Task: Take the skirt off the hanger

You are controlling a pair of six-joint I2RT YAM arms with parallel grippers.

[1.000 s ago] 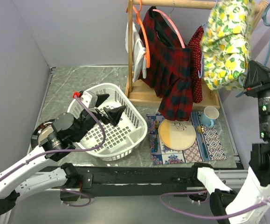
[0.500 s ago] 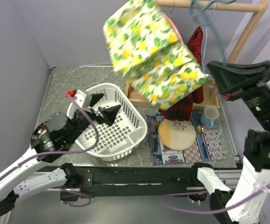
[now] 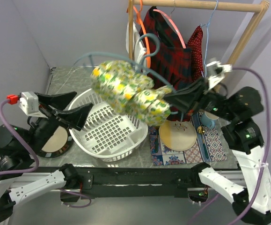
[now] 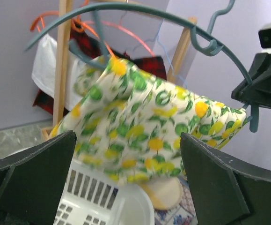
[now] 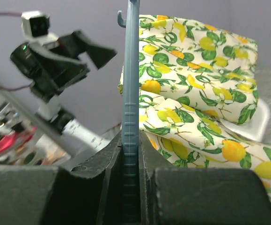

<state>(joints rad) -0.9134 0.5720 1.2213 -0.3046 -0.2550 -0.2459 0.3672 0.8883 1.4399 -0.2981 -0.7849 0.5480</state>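
Observation:
The tartan skirt (image 3: 172, 61) hangs on the pink hanger (image 3: 173, 27) on the wooden rail, apart from both grippers. It shows behind in the left wrist view (image 4: 149, 63) with the pink hanger (image 4: 131, 35). My right gripper (image 3: 172, 99) is shut on a grey-blue hanger (image 3: 112, 55) that carries a lemon-print garment (image 3: 126, 91) above the basket. The right wrist view shows the jaws (image 5: 131, 154) clamped on that hanger's bar (image 5: 131, 70). My left gripper (image 3: 74, 110) is open and empty, facing the lemon garment (image 4: 144, 126) over the basket's left side.
A white laundry basket (image 3: 109, 136) sits below the lemon garment. A wooden rack (image 3: 196, 4) holds an orange hanger (image 3: 144, 33) with a white garment (image 3: 134, 44), a red dotted garment (image 3: 197, 47) and a light blue hanger (image 3: 211, 18). A plate (image 3: 178, 135) lies on a patterned mat (image 3: 212, 140).
My right arm has swung the lemon garment on its grey-blue hanger from the rack's right end leftward and down over the basket. My left gripper has risen and pulled back left.

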